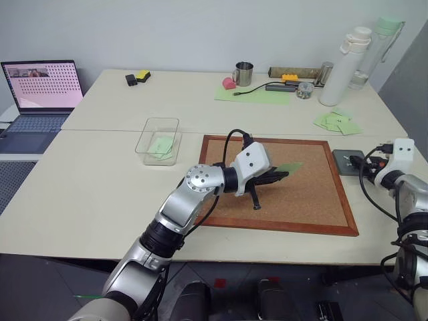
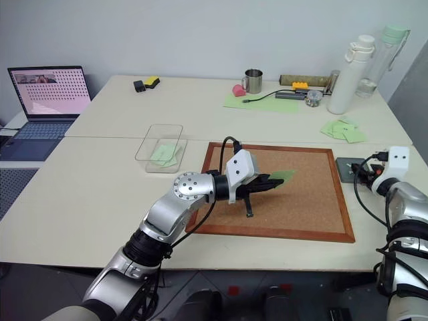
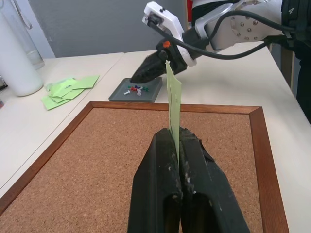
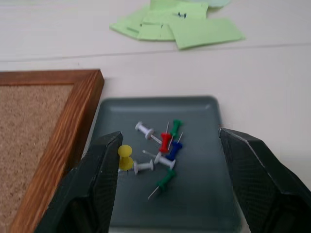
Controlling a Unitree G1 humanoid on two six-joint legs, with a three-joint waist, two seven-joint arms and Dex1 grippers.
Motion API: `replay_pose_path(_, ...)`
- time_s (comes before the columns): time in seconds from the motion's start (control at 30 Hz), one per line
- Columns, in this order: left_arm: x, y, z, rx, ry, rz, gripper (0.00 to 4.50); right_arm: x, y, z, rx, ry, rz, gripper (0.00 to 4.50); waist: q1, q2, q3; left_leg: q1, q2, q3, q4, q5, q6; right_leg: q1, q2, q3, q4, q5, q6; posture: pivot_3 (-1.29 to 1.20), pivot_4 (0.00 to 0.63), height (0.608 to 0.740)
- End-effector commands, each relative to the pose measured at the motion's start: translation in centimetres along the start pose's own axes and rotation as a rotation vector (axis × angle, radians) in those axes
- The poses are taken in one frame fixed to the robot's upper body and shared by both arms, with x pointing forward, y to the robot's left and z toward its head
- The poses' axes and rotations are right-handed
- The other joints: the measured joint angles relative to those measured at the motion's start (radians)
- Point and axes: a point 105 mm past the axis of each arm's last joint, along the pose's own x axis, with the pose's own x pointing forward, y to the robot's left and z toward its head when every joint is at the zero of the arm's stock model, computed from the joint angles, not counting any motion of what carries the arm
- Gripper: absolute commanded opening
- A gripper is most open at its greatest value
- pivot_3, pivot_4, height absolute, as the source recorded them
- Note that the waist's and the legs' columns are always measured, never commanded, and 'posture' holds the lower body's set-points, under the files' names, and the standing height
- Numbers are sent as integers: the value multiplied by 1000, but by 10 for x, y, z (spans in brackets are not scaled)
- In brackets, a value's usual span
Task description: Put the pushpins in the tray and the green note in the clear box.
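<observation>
The left gripper (image 3: 181, 145) hangs over the corkboard (image 1: 307, 194) with its two black fingers pressed together on the lower edge of the green note (image 3: 173, 99), which stands up thin and edge-on from between the tips. Past that claw, beyond the board's far wooden frame, sits the tray (image 4: 199, 114), and the right gripper (image 4: 167, 187) hovers right above it with its fingers spread wide and nothing between them. Between and just ahead of those open fingers lie the pushpins (image 4: 163, 148), a small cluster of white, red, blue, green and one yellow inside the tray. A heap of green notes (image 4: 177, 26) lies on the table further ahead of the right claw. The clear box (image 1: 159, 140) rests on the table off the corkboard's other side, behind the left claw's wrist, with green paper lying in it
</observation>
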Motion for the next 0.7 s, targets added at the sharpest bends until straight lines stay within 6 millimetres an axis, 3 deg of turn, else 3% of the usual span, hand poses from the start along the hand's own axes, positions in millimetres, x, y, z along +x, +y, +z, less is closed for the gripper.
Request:
replay_pose_path(0.03,-3,6,15,52,-36,20,0,1,0,13,7,-32,4,3301,1,0,0,0,0,0,0,0,0,0,0,0,0,0,0,0,150,740)
replay_pose_path(0.47,-1,10,15,52,-46,57,0,-1,-7,21,-48,-34,-9,3301,1,0,0,0,0,0,0,0,0,0,0,0,0,0,0,0,150,740)
replay_pose_path(0.7,-8,22,21,-36,-92,130,0,-9,2,66,29,-203,75,3301,-1,0,0,0,0,0,0,0,0,0,0,0,1,0,0,0,150,740)
